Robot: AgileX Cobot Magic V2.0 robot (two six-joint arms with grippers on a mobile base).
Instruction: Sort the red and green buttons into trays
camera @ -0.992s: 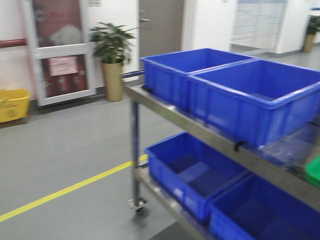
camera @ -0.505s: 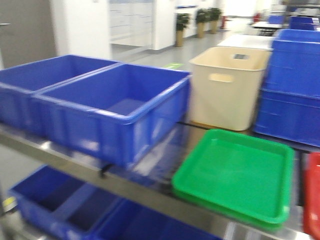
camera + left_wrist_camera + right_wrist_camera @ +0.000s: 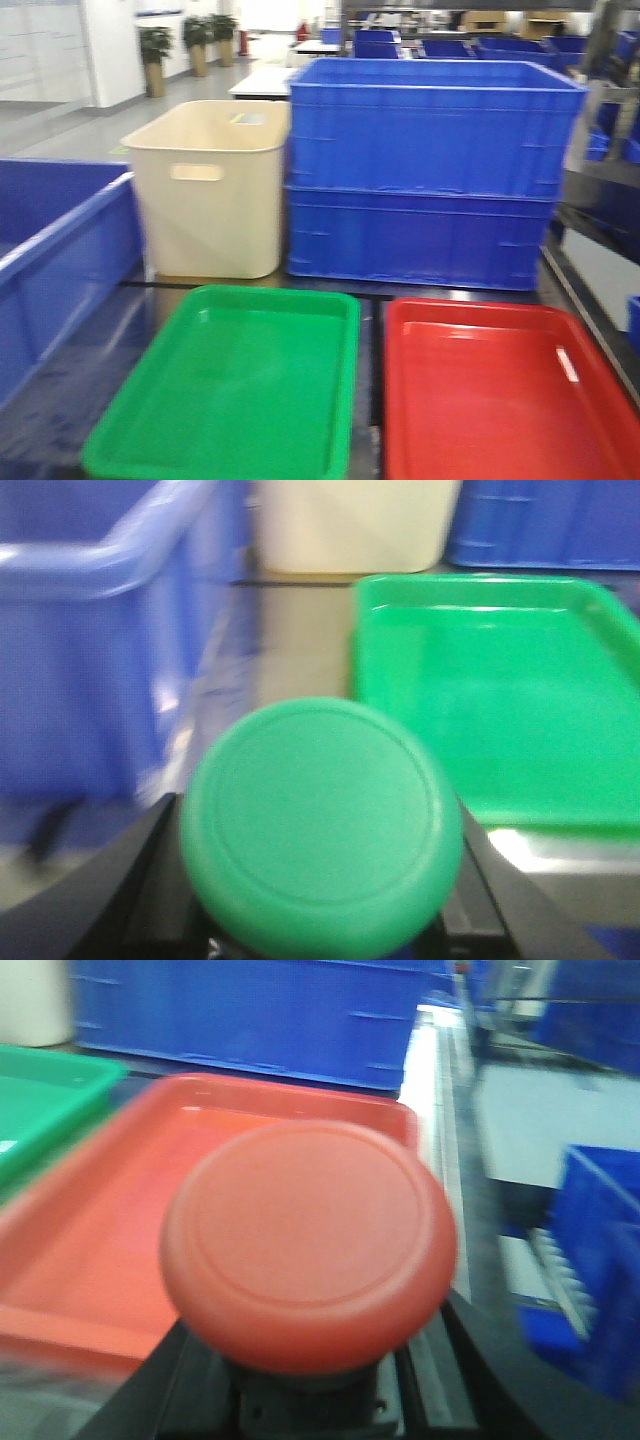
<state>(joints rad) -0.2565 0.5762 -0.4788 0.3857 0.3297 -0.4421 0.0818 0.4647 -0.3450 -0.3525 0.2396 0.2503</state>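
A green tray (image 3: 230, 385) and a red tray (image 3: 500, 395) lie side by side on the steel shelf, green on the left. My left gripper (image 3: 320, 920) is shut on a large round green button (image 3: 320, 825), held just short of the green tray (image 3: 500, 690), which lies ahead and to the right. My right gripper (image 3: 320, 1400) is shut on a large round red button (image 3: 305, 1240), held before the red tray (image 3: 130, 1210). Neither gripper shows in the front view.
A cream bin (image 3: 210, 185) and two stacked blue crates (image 3: 430, 170) stand behind the trays. A blue bin (image 3: 55, 260) stands to the left of the green tray. The shelf's edge and an aisle with more blue bins (image 3: 595, 1260) lie to the right.
The front view has swept to the right along the shelf, from the blue bins and doorway to the green and red trays, which now lie straight ahead.
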